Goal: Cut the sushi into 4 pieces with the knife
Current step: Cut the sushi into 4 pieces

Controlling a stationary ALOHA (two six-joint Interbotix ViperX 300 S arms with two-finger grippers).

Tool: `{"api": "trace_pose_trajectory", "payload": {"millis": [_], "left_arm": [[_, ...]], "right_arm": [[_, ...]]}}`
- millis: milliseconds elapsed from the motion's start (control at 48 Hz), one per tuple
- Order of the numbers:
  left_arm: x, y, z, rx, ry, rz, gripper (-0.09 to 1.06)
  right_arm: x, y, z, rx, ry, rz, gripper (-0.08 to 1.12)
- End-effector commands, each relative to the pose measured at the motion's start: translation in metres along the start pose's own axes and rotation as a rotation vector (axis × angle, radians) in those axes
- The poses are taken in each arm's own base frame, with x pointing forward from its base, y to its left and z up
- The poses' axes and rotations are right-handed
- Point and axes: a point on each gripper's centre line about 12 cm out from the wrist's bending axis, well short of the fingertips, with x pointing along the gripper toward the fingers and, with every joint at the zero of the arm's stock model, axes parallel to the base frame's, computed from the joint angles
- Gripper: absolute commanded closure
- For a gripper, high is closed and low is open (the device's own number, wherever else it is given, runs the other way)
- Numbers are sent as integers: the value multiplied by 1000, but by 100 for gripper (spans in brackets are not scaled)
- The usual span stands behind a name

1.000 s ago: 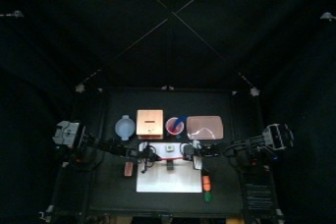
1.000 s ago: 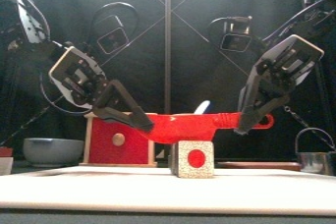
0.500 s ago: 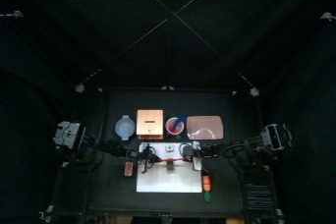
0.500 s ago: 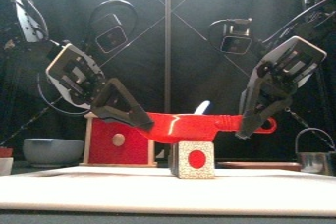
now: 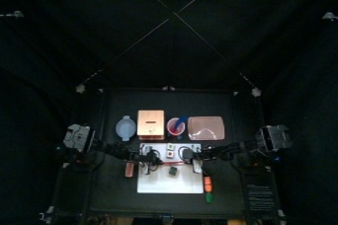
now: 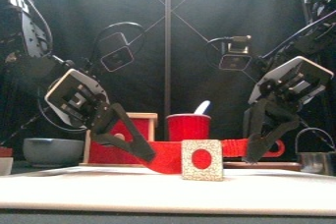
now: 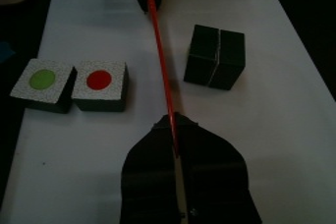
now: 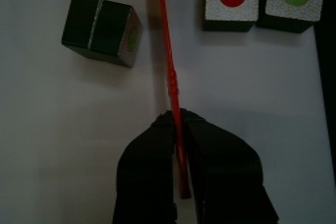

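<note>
A red toy knife (image 6: pixel 160 152) hangs level just above the white cutting board (image 5: pixel 169 182), held at both ends. My left gripper (image 7: pixel 171 120) is shut on one end and my right gripper (image 8: pixel 174 118) on the other. On one side of the blade (image 7: pixel 155 41) stands a dark green block of two joined sushi pieces (image 7: pixel 215 56). Across the blade lie two separate pieces, one with a red dot (image 7: pixel 98 84) and one with a green dot (image 7: pixel 42 83). Seen from the front, the joined block hides part of the blade.
Along the back stand a blue-grey bowl (image 5: pixel 126 127), the wooden box (image 5: pixel 152 123), a red cup (image 5: pixel 177 125) and the pink tray (image 5: pixel 207 127). A metal cutter (image 6: pixel 312 159) sits at the right. Small toys lie beside the board on the left (image 5: pixel 129 170) and right (image 5: pixel 209 185).
Both grippers have come down together, bringing the knife from the top of the sushi to just over the board.
</note>
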Motion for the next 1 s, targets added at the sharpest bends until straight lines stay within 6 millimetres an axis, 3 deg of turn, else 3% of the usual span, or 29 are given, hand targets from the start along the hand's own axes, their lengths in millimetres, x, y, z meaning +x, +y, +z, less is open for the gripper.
{"api": "trace_pose_trajectory", "payload": {"millis": [21,292,521,833,1000], "left_arm": [[6,-1,0,8,5,0,77],[0,18,20,25,-47,28,77],[-11,34,39,56,-103,44,77],[-28,21,70,137,-195,-11,77],[-33,9,78,160,-221,-41,77]], "right_arm": [[3,-2,12,14,-33,-4,102],[-8,-12,22,30,-70,-21,102],[-32,-14,34,43,-106,-20,102],[-68,14,44,53,-177,63,102],[-72,36,39,33,-180,120,102]]}}
